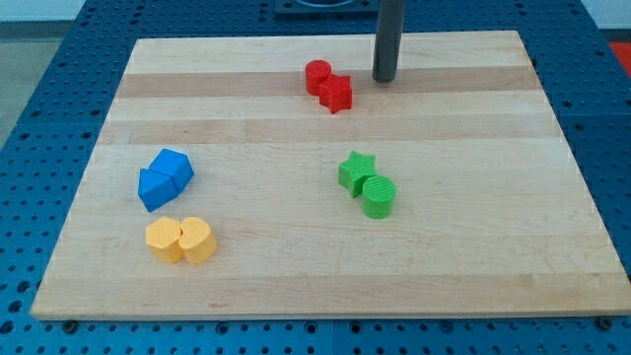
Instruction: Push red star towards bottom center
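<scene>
Barely begun, the tip is sitting just right of the red star, holding nothing, with the star lying near the surface's top

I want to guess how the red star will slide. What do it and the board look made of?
Red star: likely matte plastic; uniform saturated colour, no shine. Board: pale wood, smooth, with visible grain and plank bands. My tip stands to the star's right, apart.

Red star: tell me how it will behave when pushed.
The red star sits flat and squat, so it will probably slide, not tip or roll. Its points may make it spin off-line. It touches the red cylinder, which may drag along. My tip stands at its right.
</scene>
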Action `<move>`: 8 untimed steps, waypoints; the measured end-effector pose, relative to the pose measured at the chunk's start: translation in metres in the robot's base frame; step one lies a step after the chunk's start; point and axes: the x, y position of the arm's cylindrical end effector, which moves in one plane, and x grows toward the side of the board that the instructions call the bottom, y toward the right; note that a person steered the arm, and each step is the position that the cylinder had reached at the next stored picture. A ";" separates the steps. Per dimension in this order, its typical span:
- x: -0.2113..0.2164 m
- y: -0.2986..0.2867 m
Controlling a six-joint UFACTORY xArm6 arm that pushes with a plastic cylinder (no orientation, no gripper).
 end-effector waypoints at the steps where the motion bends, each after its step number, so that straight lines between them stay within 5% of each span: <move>1: -0.003 -0.010; 8: -0.020 -0.065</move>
